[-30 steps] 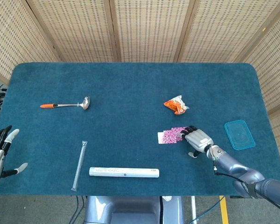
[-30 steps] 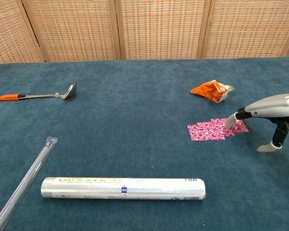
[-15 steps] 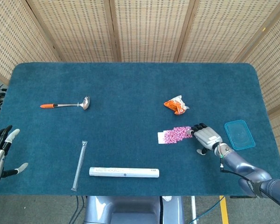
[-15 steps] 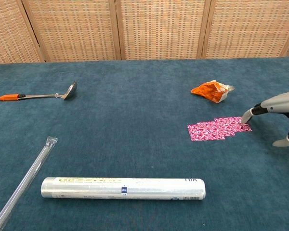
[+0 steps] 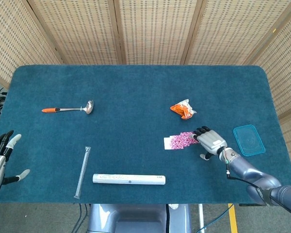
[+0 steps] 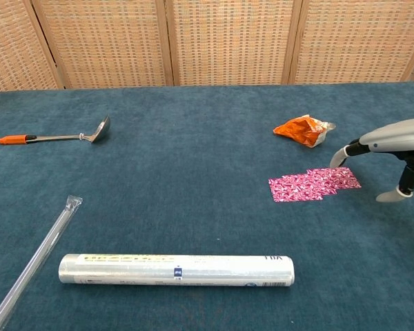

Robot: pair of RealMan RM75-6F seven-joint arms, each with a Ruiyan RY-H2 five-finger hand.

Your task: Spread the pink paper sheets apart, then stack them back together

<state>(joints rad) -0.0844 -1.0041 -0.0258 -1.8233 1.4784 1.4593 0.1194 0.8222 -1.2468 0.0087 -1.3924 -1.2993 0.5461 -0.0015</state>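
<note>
Now the right robot hand (image 6: 383, 148), fingers spread and holding nothing, hovers beside the pink paper sheets (image 6: 313, 184) fanned on the bench (image 6: 193, 165); a light, glancing press could drag both sheets together.

Pink patterned paper sheets (image 6: 313, 184) lie flat on the blue cloth, fanned sideways, partly overlapping.

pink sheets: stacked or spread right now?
Spread. The pink paper sheets lie flat on the table as an overlapping, staggered strip, not one pile. The right robot hand hovers at their right end, fingertips raised.
</note>
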